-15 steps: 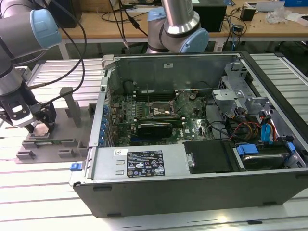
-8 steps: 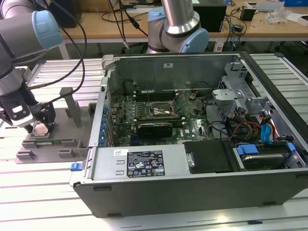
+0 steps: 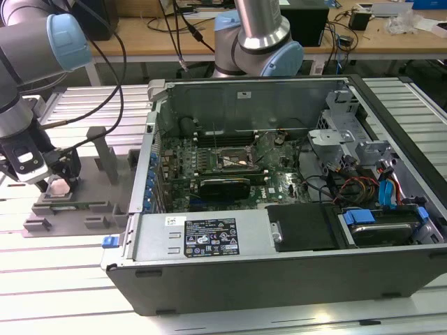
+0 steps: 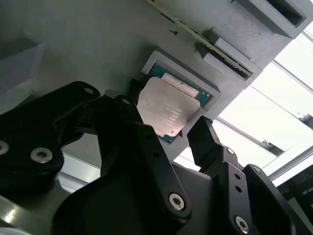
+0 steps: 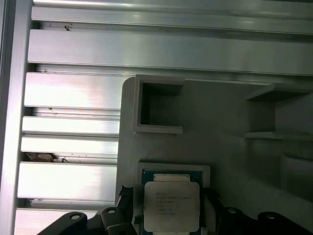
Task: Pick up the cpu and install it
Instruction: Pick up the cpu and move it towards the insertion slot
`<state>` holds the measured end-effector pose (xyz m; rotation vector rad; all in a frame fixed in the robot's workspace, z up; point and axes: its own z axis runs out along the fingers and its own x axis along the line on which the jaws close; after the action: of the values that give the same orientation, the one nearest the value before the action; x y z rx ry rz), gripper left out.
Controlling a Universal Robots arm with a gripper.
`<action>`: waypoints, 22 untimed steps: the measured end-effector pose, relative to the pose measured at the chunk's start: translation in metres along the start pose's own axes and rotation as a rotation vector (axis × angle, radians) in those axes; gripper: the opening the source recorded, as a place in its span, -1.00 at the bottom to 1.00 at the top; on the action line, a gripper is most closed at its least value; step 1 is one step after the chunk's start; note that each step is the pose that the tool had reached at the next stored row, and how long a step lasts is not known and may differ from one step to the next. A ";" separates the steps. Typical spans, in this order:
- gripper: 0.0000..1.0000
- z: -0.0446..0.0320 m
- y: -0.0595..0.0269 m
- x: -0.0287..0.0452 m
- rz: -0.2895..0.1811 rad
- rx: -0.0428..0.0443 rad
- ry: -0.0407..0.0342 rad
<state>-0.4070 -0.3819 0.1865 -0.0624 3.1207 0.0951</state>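
Jaws are hanging spread apart over the grey tray (image 3: 70, 209), one dark finger (image 4: 146, 142) sitting off each side of the cpu (image 4: 168, 111) and nothing being pinched. In both wrist views the cpu (image 5: 171, 205) is lying flat in a square pocket of the tray, silver top facing up, a green edge peeking out along one side. In the exterior view the arm (image 3: 21, 105) is reaching down onto the tray, which is resting on the slatted metal counter (image 3: 70, 279). Just beside the tray, toward the exterior view's right, the open computer case (image 3: 279, 265) is showing its motherboard (image 3: 230, 174), almost touching the tray.
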 end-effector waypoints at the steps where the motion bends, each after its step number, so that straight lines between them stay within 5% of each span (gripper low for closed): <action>1: 0.33 0.0001 0.0000 0.0000 0.000 0.0001 0.0001; 9: 0.33 0.0002 -0.0001 -0.0016 0.000 0.0000 0.0000; 12: 0.09 0.0002 -0.0001 -0.0017 0.000 0.0001 0.0001; 22: 0.09 -0.0019 0.0000 -0.0020 0.000 0.0000 -0.0001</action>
<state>-0.4051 -0.3819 0.1884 -0.0623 3.1207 0.0951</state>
